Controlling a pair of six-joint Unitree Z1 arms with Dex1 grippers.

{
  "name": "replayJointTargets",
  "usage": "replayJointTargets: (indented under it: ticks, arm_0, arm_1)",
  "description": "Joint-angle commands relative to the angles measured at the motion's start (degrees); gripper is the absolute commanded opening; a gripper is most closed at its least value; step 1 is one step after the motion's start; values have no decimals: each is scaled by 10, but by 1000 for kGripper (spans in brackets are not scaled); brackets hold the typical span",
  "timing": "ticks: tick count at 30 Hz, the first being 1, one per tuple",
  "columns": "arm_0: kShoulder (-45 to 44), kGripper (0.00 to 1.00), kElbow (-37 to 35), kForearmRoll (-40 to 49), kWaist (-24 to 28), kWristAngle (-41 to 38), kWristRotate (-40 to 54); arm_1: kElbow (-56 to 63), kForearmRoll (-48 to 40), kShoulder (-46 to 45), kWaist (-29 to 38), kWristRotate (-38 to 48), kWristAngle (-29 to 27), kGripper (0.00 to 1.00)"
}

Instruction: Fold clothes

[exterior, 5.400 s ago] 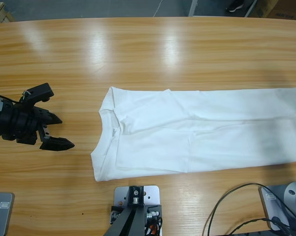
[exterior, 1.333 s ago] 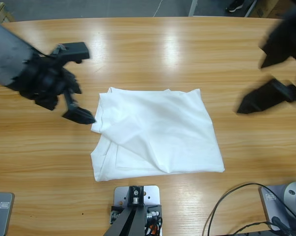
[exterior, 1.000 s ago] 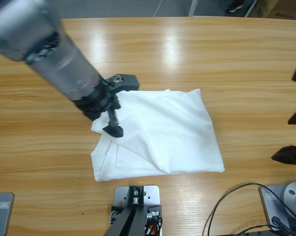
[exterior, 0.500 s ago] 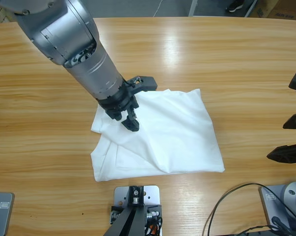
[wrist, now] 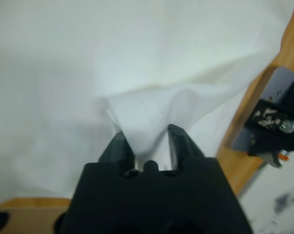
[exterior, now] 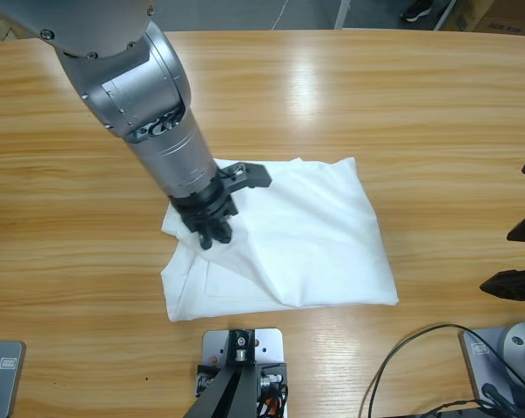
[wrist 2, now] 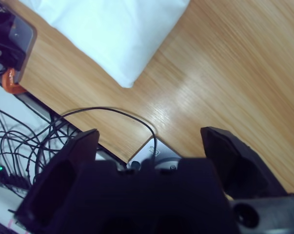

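Note:
The clothes (exterior: 314,226) are one white T-shirt lying folded into a rough square on the middle of the wooden table (exterior: 349,96). My left gripper (exterior: 214,225) comes down from the upper left onto the shirt's left part. In the left wrist view the left gripper (wrist: 149,146) has a raised fold of the white cloth (wrist: 137,58) pinched between its narrow-set jaws. My right gripper (exterior: 516,257) hangs open at the right edge, well clear of the shirt. The right wrist view looks past the right gripper (wrist 2: 151,136) at bare wood, with a corner of the shirt (wrist 2: 112,29) beyond.
A black cable (exterior: 401,366) loops over the table's front right edge and shows again as the cable (wrist 2: 112,114) in the right wrist view. Bare wood surrounds the shirt on all sides. Grey floor lies beyond the far edge.
The shirt went from a long strip to a folded square. The left arm swung in from the left and lowered onto the shirt's left part. The right gripper drew back to the right edge.

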Motion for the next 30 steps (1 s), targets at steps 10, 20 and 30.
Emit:
replayJointTargets:
  ticks: [10,20,30]
  arm_0:
    - [2,149,63,158,-16,-78,-68]
    - [11,960,48,158,-16,-42,-126]
    - [-65,941,-67,193,-36,14,-174]
  arm_1:
    - [25,-27,17,-10,12,11,862]
    - [24,-26,23,-10,12,13,862]
    - [24,-43,33,-20,19,10,862]
